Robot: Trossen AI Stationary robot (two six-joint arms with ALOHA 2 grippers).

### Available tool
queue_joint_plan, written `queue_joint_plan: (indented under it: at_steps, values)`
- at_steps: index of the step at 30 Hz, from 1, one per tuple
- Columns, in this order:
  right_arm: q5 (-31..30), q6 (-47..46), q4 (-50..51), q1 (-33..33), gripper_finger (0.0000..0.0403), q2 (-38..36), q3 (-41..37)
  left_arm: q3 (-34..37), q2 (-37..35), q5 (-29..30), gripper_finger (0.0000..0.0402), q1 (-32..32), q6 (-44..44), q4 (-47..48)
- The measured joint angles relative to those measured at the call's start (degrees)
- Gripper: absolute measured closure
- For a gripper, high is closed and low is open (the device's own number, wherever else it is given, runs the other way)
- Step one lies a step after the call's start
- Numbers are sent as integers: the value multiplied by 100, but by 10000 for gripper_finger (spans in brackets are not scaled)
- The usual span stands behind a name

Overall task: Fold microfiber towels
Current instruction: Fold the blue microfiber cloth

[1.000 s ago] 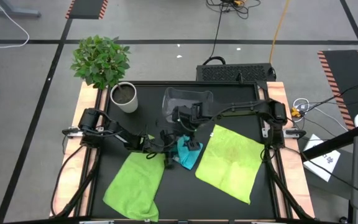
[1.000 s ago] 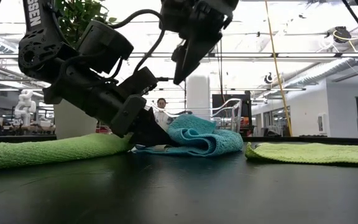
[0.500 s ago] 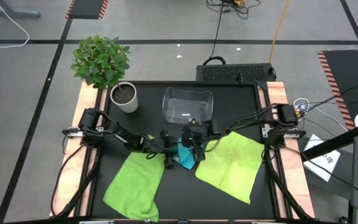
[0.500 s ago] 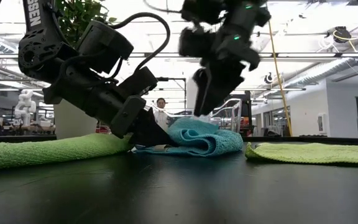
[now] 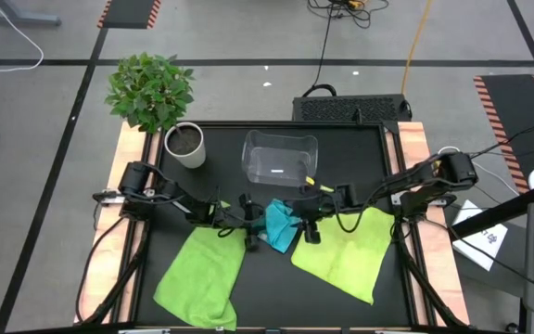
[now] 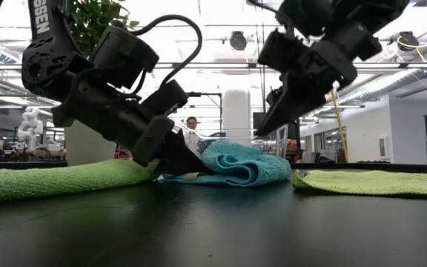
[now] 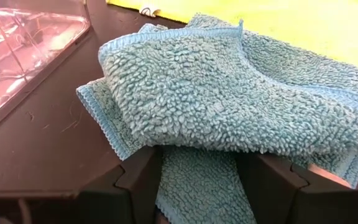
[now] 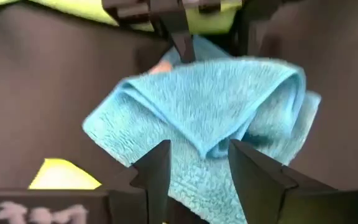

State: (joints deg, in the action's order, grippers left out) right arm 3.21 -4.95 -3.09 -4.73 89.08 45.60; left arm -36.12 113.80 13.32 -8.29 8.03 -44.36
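While the blue towel [image 5: 280, 225] lies bunched in a loose half-fold at the middle of the table [image 5: 341, 139], between the two green towels [image 5: 202, 274], we judge the fold the thing most at risk. The left gripper [image 5: 247, 232] is at the towel's edge, fingers spread either side of the bottom layer — not clenched on it. The right gripper [image 5: 310, 228] hangs above the towel, fingers apart, holding nothing. If we close on only the top layer, it could peel back and undo the fold; a low approach could drag the whole towel — perhaps onto the green one beside it.
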Motion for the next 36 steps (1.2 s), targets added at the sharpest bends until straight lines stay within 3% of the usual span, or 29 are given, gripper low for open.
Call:
queue_joint_plan:
  at_steps: [11, 24, 36]
  values:
    - [4, -184, 374, -101, 281, 140, -63, -4, 0, -4, 195, 0, 2, -19]
    - [253, -44, 0, 148, 328, 865, -48, -9, -117, -26, 195, -6, -250, 97]
    - [607, -8, 4, 251, 355, 878, -54, 11, -1739, 32, 195, -501, -512, 2219]
